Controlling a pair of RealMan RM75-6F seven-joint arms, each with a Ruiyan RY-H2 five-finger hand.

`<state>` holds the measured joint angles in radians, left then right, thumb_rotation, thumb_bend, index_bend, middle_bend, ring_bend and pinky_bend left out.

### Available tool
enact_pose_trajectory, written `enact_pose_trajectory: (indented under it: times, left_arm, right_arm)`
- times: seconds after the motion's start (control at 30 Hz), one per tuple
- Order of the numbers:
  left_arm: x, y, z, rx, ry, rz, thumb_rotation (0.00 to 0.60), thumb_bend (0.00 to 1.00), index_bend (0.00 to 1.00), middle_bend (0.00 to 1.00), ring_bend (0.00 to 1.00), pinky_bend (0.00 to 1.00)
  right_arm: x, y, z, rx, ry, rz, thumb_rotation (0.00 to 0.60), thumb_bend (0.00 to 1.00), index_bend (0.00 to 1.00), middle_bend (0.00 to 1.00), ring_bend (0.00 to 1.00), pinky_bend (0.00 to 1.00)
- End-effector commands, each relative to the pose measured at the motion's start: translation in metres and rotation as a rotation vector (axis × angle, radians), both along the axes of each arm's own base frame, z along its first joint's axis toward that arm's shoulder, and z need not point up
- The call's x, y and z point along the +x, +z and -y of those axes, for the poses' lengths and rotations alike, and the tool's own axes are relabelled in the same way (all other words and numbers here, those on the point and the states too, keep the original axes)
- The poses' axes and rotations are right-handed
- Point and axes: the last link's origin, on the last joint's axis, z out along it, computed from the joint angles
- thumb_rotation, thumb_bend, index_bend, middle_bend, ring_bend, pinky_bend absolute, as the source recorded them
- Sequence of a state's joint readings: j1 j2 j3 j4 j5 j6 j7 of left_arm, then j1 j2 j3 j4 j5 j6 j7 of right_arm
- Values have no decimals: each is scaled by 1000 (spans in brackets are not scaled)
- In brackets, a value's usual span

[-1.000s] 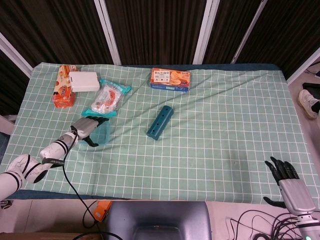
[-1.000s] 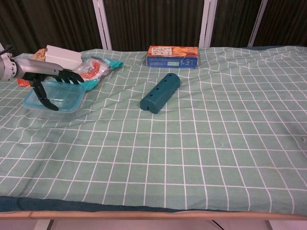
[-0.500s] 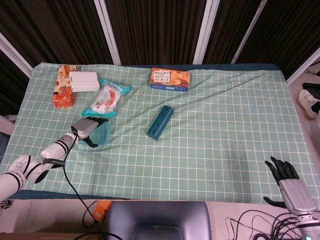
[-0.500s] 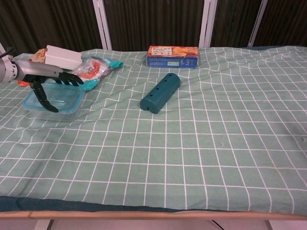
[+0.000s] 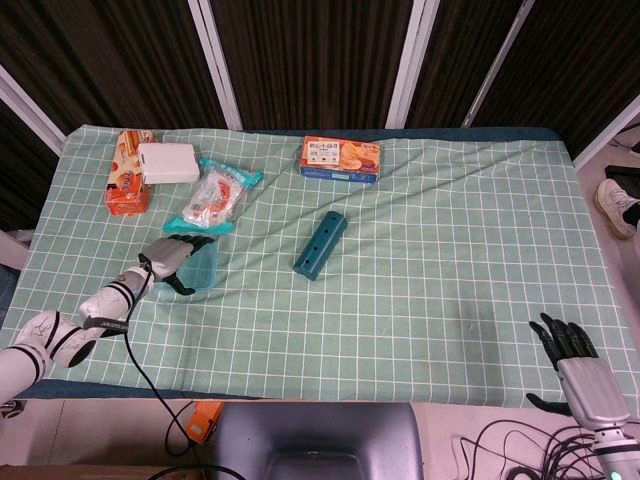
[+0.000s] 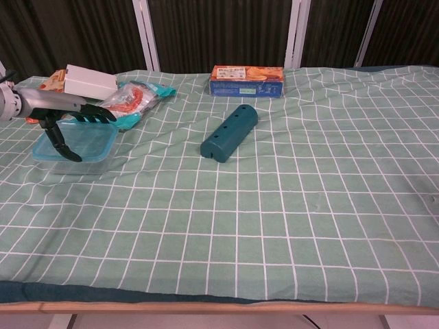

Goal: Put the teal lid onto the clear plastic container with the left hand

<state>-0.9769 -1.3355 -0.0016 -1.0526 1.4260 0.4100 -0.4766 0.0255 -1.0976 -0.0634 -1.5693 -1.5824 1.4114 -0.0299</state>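
Far left, toward the far edge of the table (image 5: 450, 250): you have an orange snack pack (image 5: 124, 180) with a white box (image 5: 167, 162) lying against its right side. Just right of these lies a clear bag of red-and-white snacks (image 5: 213, 198), teal at its ends.

Left side, nearer to you than the bag: your left hand (image 5: 168, 256) sits over the left part of the clear plastic container (image 6: 75, 145). The teal lid (image 6: 81, 137) lies flat on the container's top; whether it is pressed home cannot be told. In the chest view your fingers (image 6: 96, 114) reach out level across the far edge of the lid, spread a little, and the thumb (image 6: 62, 144) hooks down over the left near side. Whether you are gripping the lid or only resting on it cannot be told from either view. The container stands on the green checked cloth, just near of the snack bag, close to it.

Centre: a dark teal cylinder with holes (image 5: 320, 244) lies on its side, angled, well apart from the container. Beyond it, near the far edge, lies a blue-and-orange biscuit box (image 5: 341, 159).

Far right, near corner: your right hand (image 5: 572, 352) reaches over the table's near edge, fingers spread, holding nothing. It shows in the head view only.
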Motion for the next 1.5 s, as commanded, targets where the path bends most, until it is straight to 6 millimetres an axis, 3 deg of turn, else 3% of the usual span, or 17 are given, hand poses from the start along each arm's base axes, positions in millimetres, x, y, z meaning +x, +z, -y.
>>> enact_pose_trajectory:
  times: [0.03, 0.13, 0.23, 1.5]
  left_arm:
    - [-1, 1, -1, 4, 9, 9, 600, 247, 0, 172, 131, 114]
    - [-2, 3, -1, 10, 20, 23, 600, 245, 0, 59, 30, 57]
    - [-2, 4, -2, 9, 32, 32, 600, 238, 0, 1, 0, 9]
    - [-2, 10, 0, 48, -17, 46, 600, 212, 0, 0, 0, 0]
  right_arm:
    - [0, 0, 0, 1, 0, 0, 600, 112, 0, 0, 0, 0]
    - [0, 0, 0, 1, 0, 1, 600, 113, 0, 0, 0, 0]
    - [0, 0, 0, 0, 0, 2, 600, 113, 0, 0, 0, 0]
    - [0, 1, -1, -2, 2, 3, 600, 113, 0, 0, 0, 0]
